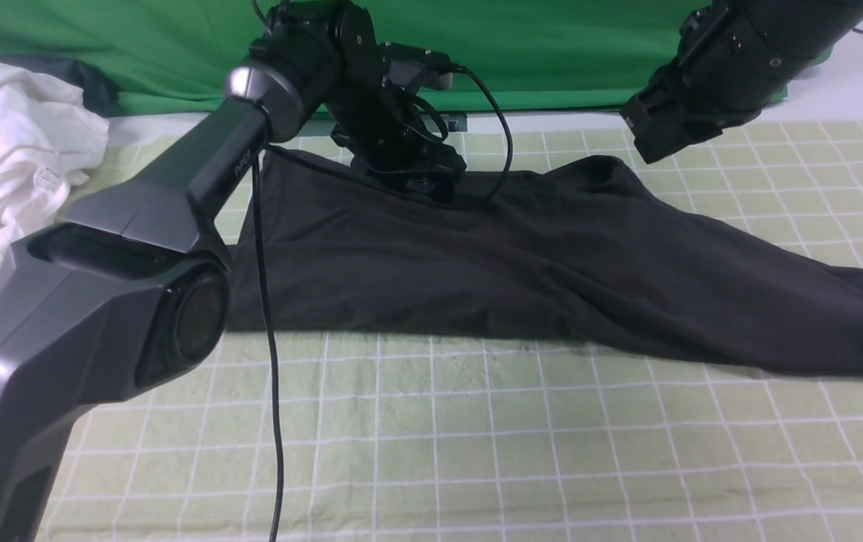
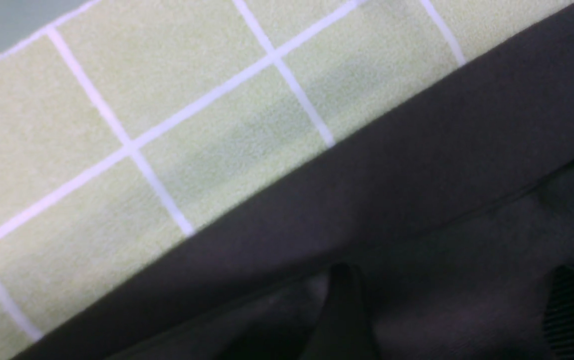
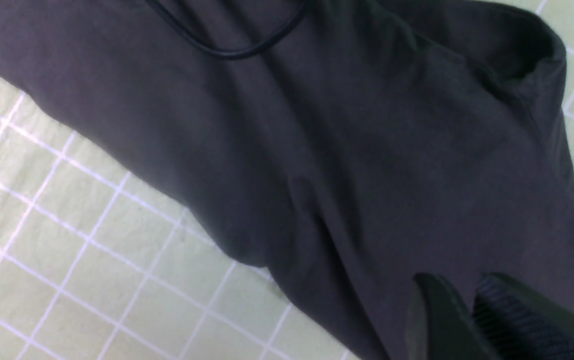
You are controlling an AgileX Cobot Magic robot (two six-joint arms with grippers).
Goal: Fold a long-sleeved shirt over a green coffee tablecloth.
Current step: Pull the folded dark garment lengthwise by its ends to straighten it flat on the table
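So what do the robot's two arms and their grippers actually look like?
The left arm is dark grey with angular shells, a silver-capped round joint, small lettering and a thin black cable hanging off it. The right arm is black. The right gripper has black fingers, one ribbed.

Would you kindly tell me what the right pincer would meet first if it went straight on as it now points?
Most likely the long-sleeved shirt, lying ahead of the right pincer; nothing shows between, though depth is unclear.
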